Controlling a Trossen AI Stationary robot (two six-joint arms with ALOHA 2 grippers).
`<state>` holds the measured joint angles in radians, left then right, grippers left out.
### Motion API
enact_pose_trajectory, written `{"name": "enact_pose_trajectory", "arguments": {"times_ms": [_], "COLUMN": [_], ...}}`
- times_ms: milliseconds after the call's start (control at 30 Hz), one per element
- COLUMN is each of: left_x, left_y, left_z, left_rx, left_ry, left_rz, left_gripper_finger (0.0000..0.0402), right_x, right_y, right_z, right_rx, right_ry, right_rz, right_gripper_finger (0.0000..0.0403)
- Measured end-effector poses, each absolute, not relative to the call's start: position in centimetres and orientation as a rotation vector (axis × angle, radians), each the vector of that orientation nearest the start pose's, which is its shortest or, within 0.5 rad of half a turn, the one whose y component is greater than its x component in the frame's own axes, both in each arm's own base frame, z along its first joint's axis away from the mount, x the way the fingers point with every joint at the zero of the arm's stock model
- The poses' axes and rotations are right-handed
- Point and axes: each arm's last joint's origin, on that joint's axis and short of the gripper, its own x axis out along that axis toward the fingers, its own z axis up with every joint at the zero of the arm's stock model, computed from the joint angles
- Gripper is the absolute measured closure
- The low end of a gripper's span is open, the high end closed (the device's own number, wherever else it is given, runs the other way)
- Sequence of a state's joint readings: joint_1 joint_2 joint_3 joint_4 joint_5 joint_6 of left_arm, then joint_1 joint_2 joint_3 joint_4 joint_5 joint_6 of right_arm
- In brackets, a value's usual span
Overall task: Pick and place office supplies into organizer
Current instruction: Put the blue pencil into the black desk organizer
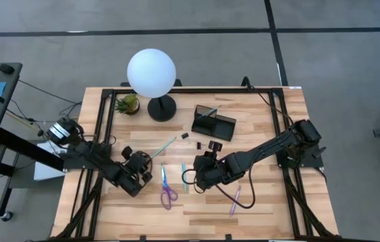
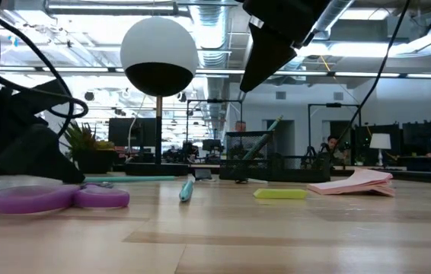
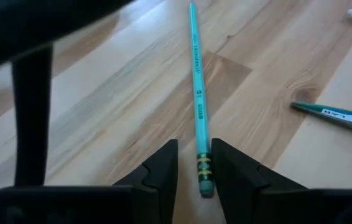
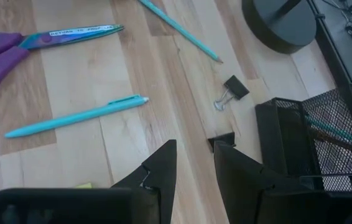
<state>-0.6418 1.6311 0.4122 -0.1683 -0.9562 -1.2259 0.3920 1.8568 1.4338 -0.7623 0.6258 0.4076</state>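
Pale wooden planks make up the surface [image 1: 257, 202], with a busy office hall beyond it in the low view. On it the teal pencil [image 3: 197, 93] lies flat and slanted, its eraser end right between the fingers of the left pincer [image 3: 194, 163]; to lift it well, I judge the pincer should settle low enough for the pads to meet the shaft just above the ferrule, close squarely across it, not along it, and raise it level so the tip does not drag. The left pincer's fingers stand narrowly apart, straddling the pencil's end, and whether they already touch it I cannot tell. Near it lie the purple-handled scissors [image 1: 168, 193] and a teal pen [image 4: 76, 116]. The right pincer [image 4: 194, 167] hovers over a small black clip [image 4: 222, 140], fingers slightly apart and empty, with another clip [image 4: 232, 91] just beyond. Close by that stands the black mesh organizer [image 1: 213, 122], already holding a green pen [image 4: 334, 132] in its taller compartment. Farther off are a pink-purple pen [image 1: 234, 200], a white globe lamp [image 1: 152, 74] and a small potted plant [image 1: 129, 103].
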Motion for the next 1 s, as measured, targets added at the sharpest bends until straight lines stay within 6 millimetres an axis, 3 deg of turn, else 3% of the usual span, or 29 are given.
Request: {"name": "enact_pose_trajectory", "arguments": {"times_ms": [267, 367, 1000], "left_x": [14.2, 13.4, 14.9], "left_y": [-8.2, -7.9, -8.3], "left_z": [5.8, 5.7, 4.8], "left_rx": [-0.382, -0.392, -0.328], "left_ry": [0.408, 0.394, 0.420], "left_rz": [0.614, 0.549, 0.662], "left_gripper_finger": [0.0310, 0.0310, 0.0310], "right_x": [35.5, 35.5, 35.5], "right_y": [12.8, 12.8, 12.8], "right_z": [22.6, 22.6, 22.6], "right_rx": [-0.208, -0.208, -0.208], "right_ry": [0.961, 0.961, 0.961], "right_rz": [-0.407, -0.407, -0.406], "right_gripper_finger": [0.0301, 0.0301, 0.0301]}}
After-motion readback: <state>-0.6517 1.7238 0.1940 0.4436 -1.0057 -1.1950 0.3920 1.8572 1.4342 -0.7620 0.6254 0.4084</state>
